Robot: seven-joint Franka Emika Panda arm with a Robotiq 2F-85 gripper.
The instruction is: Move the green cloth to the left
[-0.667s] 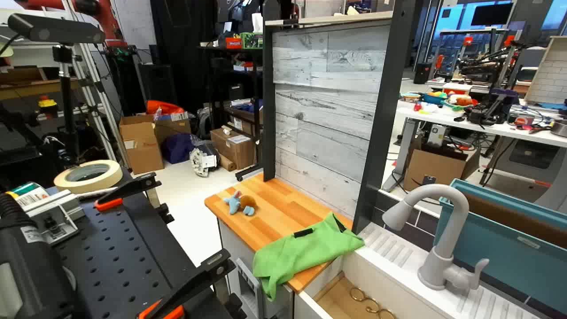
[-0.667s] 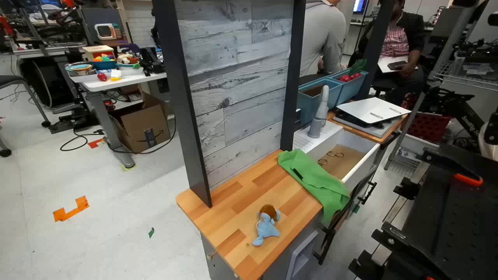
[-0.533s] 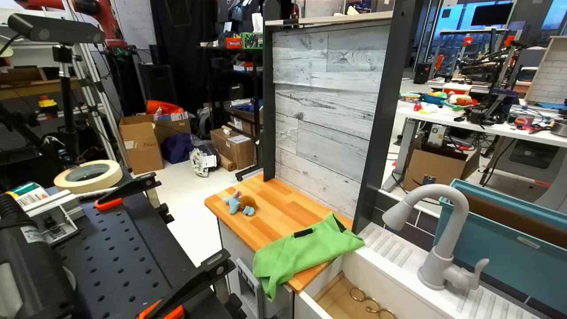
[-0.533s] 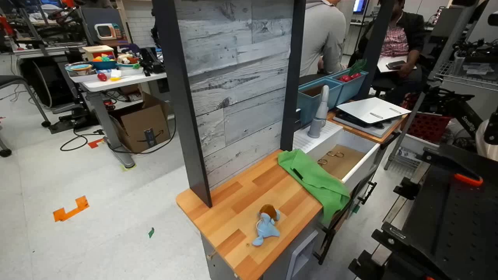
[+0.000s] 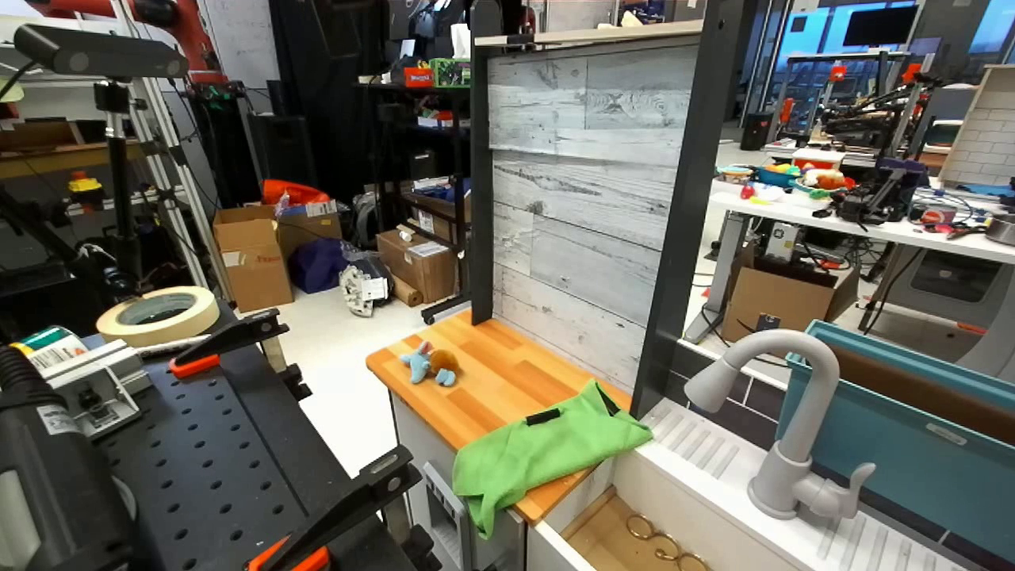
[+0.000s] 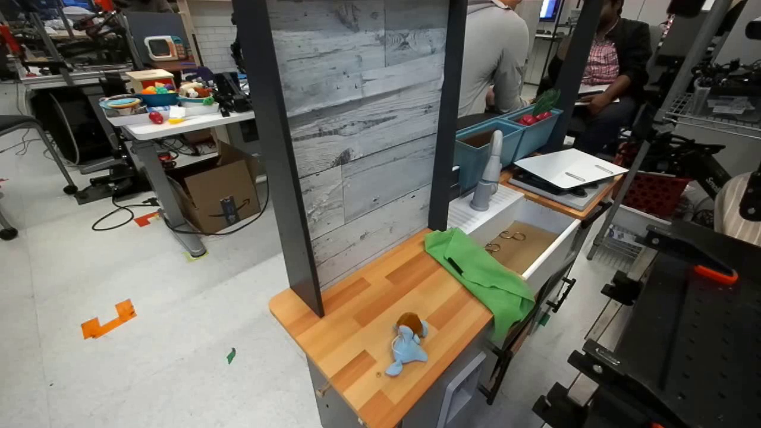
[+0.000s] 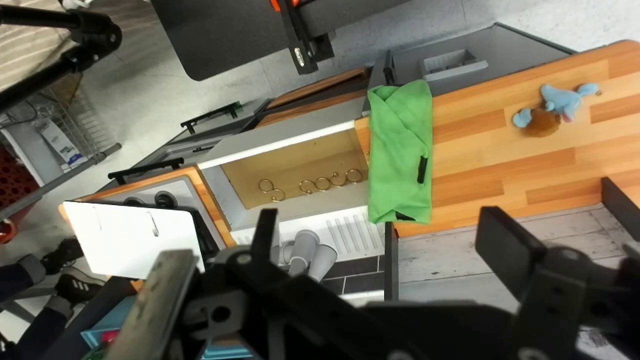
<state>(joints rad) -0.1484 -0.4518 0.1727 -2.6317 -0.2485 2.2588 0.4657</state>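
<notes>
Green cloth (image 5: 547,456) lies rumpled on the butcher-block counter (image 5: 507,369), crosswise at the end just beside the sink basin (image 7: 295,165), w/ one corner hanging over the front edge in both exterior views. Small black strip (image 7: 422,170) on top of it, can't tell what it is. End effector (image 7: 381,220) is wide in the wrist view, fingers (image 7: 507,245) well apart, & the cloth shows beyond the gap btwn them, touching neither.

Blue-&-brown plush toy (image 6: 408,348) is on the same counter, farther from the basin than the cloth. Inside the basin: a few brass-coloured S-hooks (image 7: 271,190), approx. in a row. Grey faucet (image 5: 817,396) stands behind the basin, teal planter (image 5: 888,452) behind that. On the cloth's side of the basin, a grey plank panel (image 5: 587,190) rises along the counter's back edge; on the opp. side there's a white slotted sheet (image 6: 571,167). Black perforated bench (image 5: 222,460) faces the basin's front, floor btwn. Well back from the basin, past the planter: person in a grey top (image 6: 496,59) & seated man in a checked shirt (image 6: 601,65)
</notes>
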